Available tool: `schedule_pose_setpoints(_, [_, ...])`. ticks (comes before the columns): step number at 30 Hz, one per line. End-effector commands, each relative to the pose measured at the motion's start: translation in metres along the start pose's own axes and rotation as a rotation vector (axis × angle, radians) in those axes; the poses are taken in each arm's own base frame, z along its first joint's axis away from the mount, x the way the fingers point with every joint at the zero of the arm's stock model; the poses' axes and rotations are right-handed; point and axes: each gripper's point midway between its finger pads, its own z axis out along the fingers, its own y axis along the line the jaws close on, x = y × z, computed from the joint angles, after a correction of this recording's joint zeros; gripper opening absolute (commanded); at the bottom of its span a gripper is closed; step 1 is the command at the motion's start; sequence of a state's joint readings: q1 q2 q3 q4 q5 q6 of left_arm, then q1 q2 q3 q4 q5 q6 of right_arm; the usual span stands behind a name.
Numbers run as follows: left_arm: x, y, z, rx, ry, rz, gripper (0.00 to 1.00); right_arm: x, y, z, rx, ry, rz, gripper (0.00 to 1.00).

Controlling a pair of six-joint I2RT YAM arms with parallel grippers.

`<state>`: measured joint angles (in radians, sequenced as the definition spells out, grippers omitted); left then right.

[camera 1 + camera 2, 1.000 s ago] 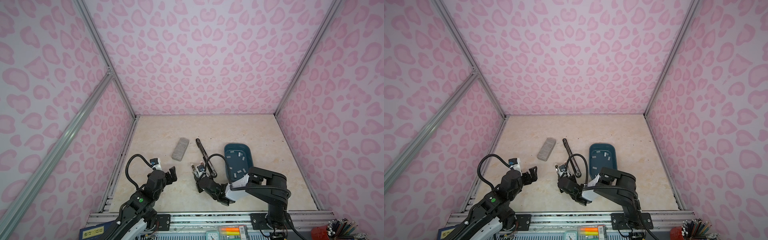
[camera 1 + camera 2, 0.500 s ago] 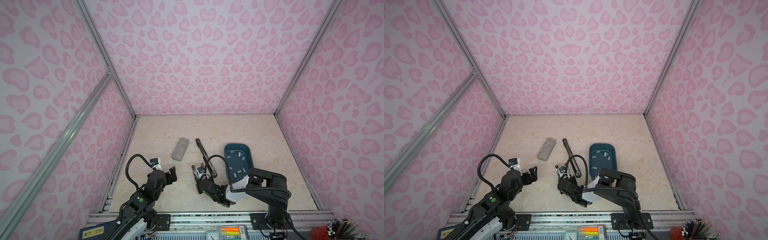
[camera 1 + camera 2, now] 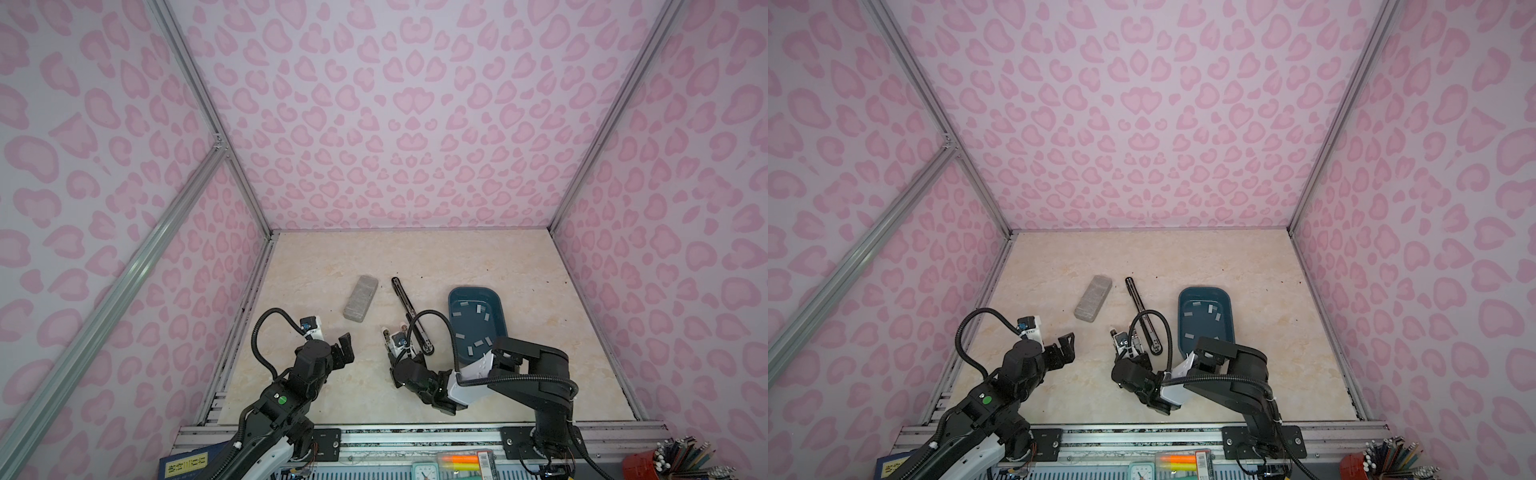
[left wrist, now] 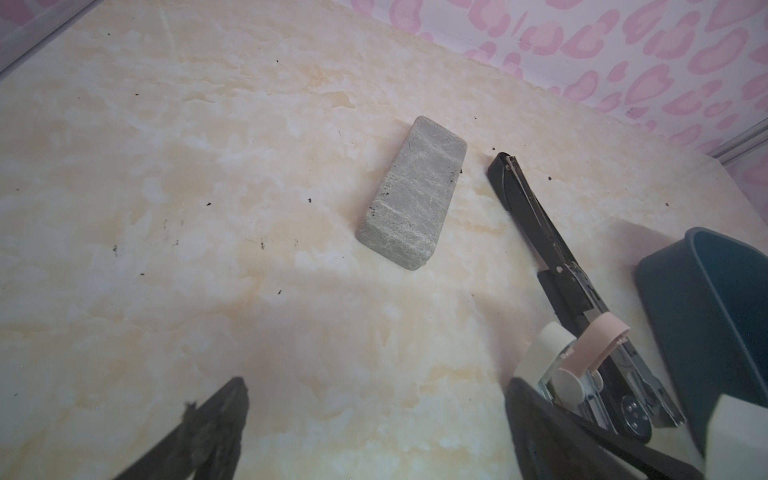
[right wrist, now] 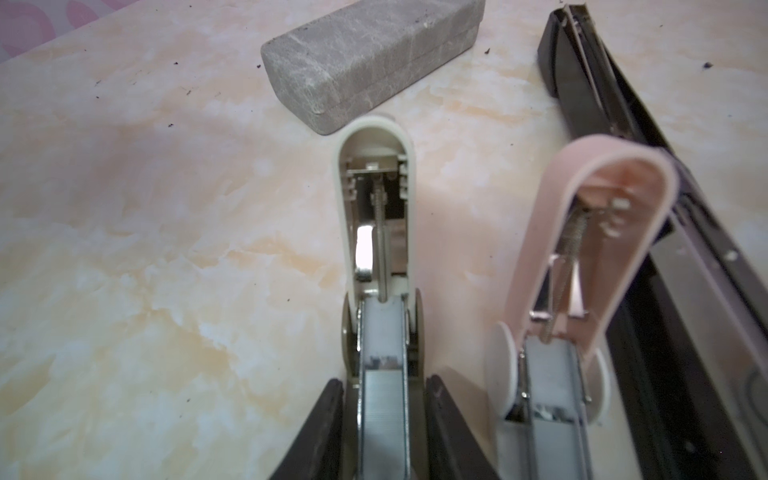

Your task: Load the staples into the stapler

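R wrist cam: grey metal staples [image 5: 382,409] inside open cream plastic stapler [image 5: 377,249], right gripper [image 5: 382,384] narrow round it, grip unclear; both top views: more in nearby dark-blue oval plastic tray [image 3: 473,288], left gripper [image 3: 341,349] wide.

No text is legible; the yellow label [image 3: 185,471] on the blue book [image 3: 195,454] is blurred.

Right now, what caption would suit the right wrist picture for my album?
Right gripper straddles an open cream stapler holding staples, beside a pink stapler and grey block.
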<state>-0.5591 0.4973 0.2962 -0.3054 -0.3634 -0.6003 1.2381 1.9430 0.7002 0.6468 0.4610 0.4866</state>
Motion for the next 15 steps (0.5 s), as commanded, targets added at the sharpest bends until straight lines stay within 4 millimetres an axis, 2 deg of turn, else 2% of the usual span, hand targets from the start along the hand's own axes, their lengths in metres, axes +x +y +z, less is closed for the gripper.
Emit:
schedule_pose_setpoints(1, [-0.009, -0.006, -0.002, 0.018, -0.027, -0.008, 0.98, 0.052, -0.014, -0.004, 0.027, 0.187, -0.089, 0.30])
schedule_pose_setpoints(3, [-0.013, -0.012, -0.004, 0.046, -0.027, -0.002, 0.97, 0.052, -0.012, -0.004, 0.021, 0.187, -0.092, 0.28])
schedule_pose_setpoints(6, [-0.029, -0.029, -0.017, 0.117, -0.031, -0.012, 0.97, 0.053, -0.009, -0.004, 0.010, 0.186, -0.099, 0.24])
schedule_pose_setpoints(9, [-0.045, -0.055, -0.029, 0.262, -0.068, -0.063, 0.97, 0.053, -0.005, -0.005, -0.018, 0.182, -0.105, 0.21])
schedule_pose_setpoints(11, [-0.043, -0.066, -0.030, 0.316, -0.046, -0.077, 0.97, 0.052, -0.002, -0.006, -0.045, 0.170, -0.106, 0.20])
schedule_pose_setpoints(14, [-0.031, -0.070, -0.018, 0.316, 0.013, -0.078, 0.99, 0.052, 0.000, -0.009, -0.076, 0.151, -0.101, 0.18])
schedule_pose_setpoints(15, [-0.025, -0.072, -0.012, 0.325, 0.026, -0.081, 0.97, 0.052, -0.001, -0.010, -0.082, 0.148, -0.101, 0.18])
